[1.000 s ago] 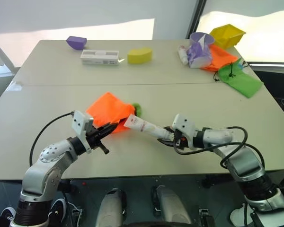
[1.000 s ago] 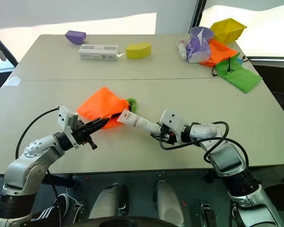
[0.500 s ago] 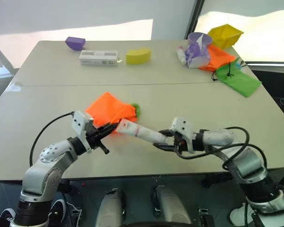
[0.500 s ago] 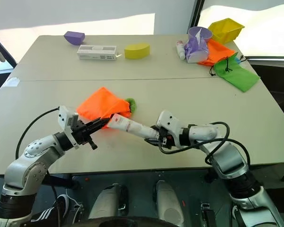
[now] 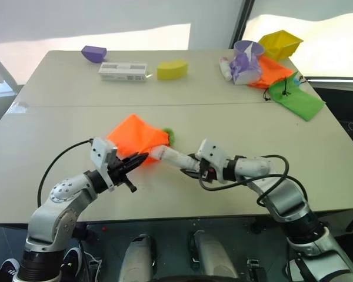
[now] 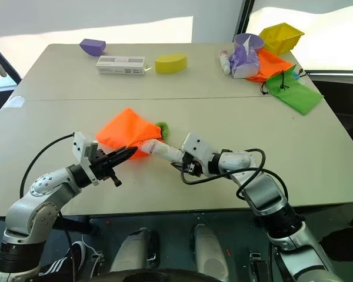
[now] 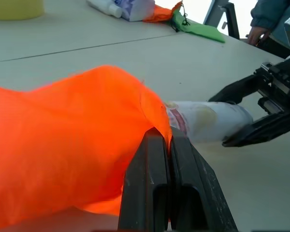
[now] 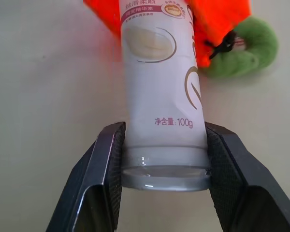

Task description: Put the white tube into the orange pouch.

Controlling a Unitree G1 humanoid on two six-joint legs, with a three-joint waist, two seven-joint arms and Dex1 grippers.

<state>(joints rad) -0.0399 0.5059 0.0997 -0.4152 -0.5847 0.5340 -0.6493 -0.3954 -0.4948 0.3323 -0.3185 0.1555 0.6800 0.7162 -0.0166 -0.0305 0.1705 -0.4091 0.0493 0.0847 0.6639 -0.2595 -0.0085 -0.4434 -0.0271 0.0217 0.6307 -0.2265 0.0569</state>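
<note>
— Two grippers are at work in the head views. The left gripper is clamped tight on the mouth hem of the orange pouch, which lies on the table. The right gripper has its jaws partly spread around the white tube, whose far end is already inside the pouch mouth.

— And from the left wrist?

— One pinch of orange cloth sits between the closed black fingers. The tube enters just beside that pinch, and the opening there looks slack, not wide.

— The right wrist view?

— Both pads press the tube's round cap end. Its printed middle is passing under the orange edge, and the green ring on the black cord lies just beside the mouth.

— What could go wrong?

— I'd judge the tube could catch on the hem and push the whole pouch along, since a single pinch anchors it. Gripped at its very end, the tube might also pivot or buckle.

— Counts?

— One tube in hand and one stubbier white container at the far end. Two orange pouches, the second far off, and one green pouch. One purple cup, yellow bin, yellow block, white box and purple block.
</note>
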